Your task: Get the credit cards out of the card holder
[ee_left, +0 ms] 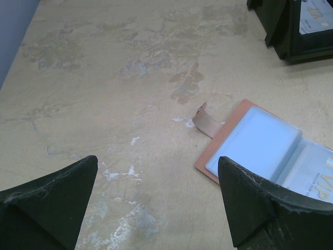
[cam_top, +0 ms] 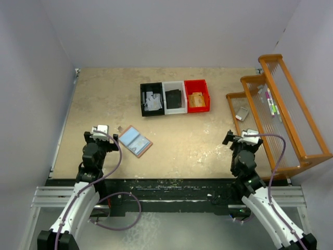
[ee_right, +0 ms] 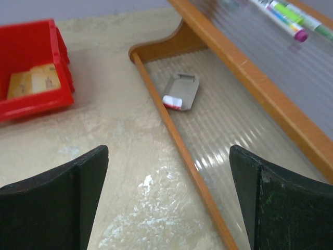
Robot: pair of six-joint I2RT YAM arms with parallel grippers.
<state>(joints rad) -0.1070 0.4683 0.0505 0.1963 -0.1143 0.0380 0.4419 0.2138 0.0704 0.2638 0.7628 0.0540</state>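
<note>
The card holder (cam_top: 135,141) lies open on the table, blue-grey inside up, salmon edge and snap tab (ee_left: 205,120) toward the left. In the left wrist view a credit card (ee_left: 318,179) printed "VIP" shows in its right-hand sleeve. My left gripper (cam_top: 100,129) hovers just left of the holder (ee_left: 255,143), open, nothing between its fingers (ee_left: 52,198). The holder's corner sits by the right finger. More grey cards (cam_top: 152,100) lie in the black bin (cam_top: 143,99). My right gripper (cam_top: 243,135) is open and empty, far right by the rack (ee_right: 169,151).
Three bins stand in a row at the back: the black one, a white one (cam_top: 174,86) with a black wallet, a red one (cam_top: 197,84) with a tan wallet. An orange stepped rack (cam_top: 283,104) holds markers (cam_top: 270,102) and a small grey item (ee_right: 181,91).
</note>
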